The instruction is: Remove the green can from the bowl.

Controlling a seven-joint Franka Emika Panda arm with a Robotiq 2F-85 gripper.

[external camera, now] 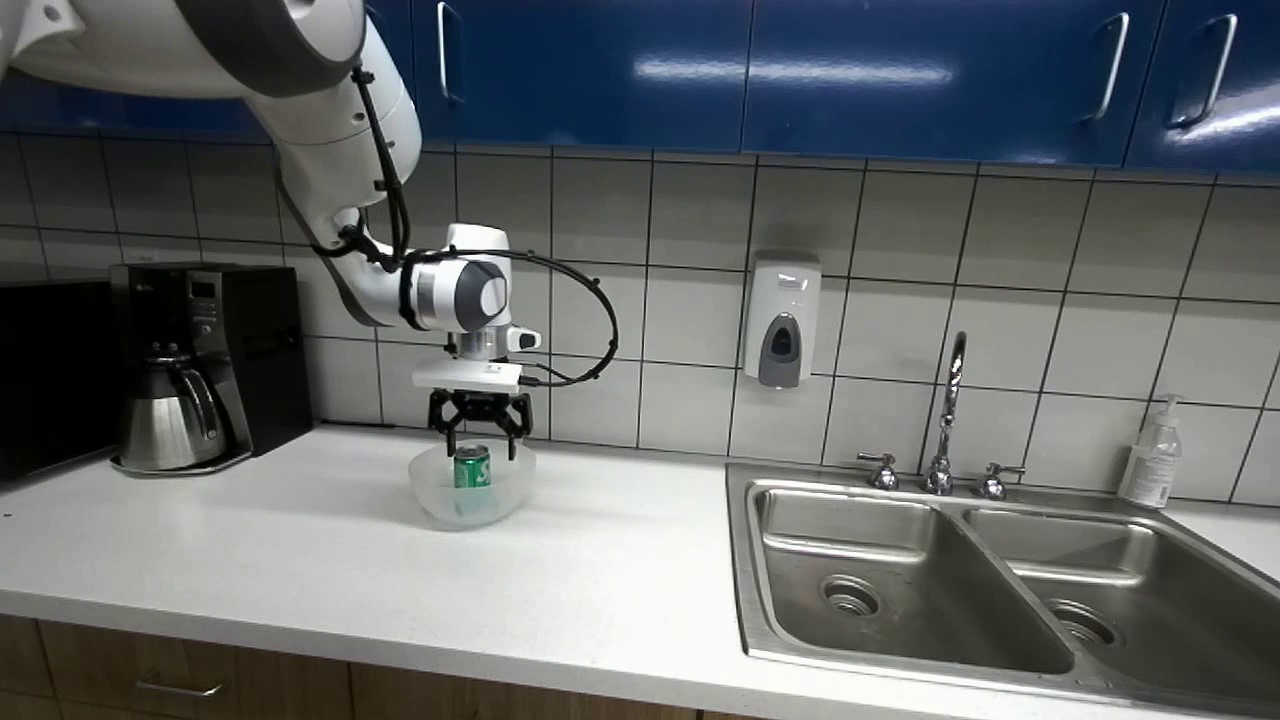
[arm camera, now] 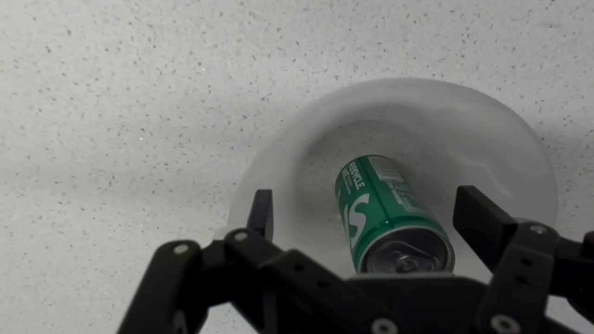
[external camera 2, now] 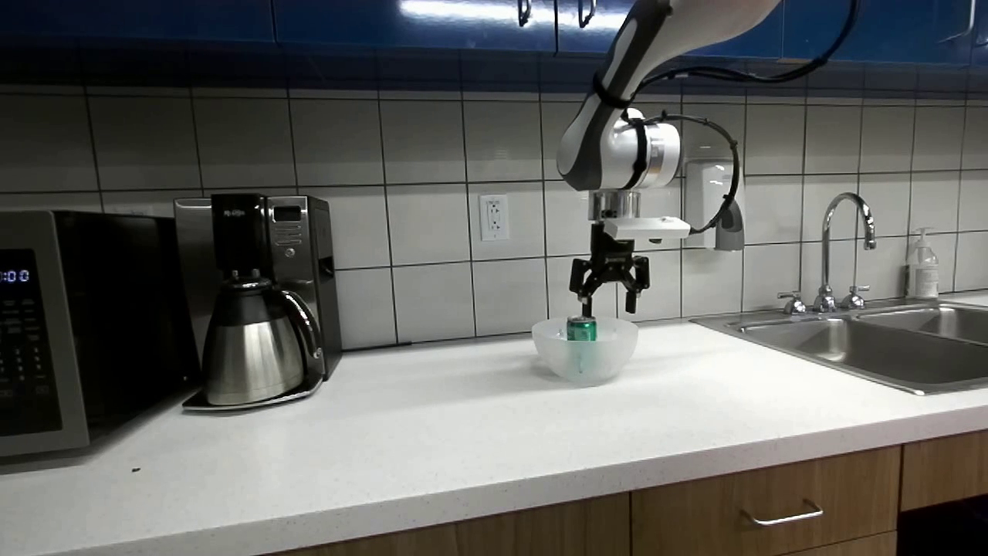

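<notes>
In an exterior view, the claw (external camera: pixel 481 451) hangs over the bowl (external camera: pixel 435 490), spread and empty; the green can (external camera: pixel 472 468) stands upright inside the bowl. In an exterior view, one finger (external camera 2: pixel 587 306) lines up above the can; contact is unclear. In the wrist view, the can shows between the fingers, nearer one, so a sideways shift should precede lowering.

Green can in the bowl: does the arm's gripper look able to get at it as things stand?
Probably yes. The gripper is open over the bowl, its jaws on either side of the green can in the wrist view, with no other object over it. The bowl's wall might crowd the jaws slightly.
</notes>
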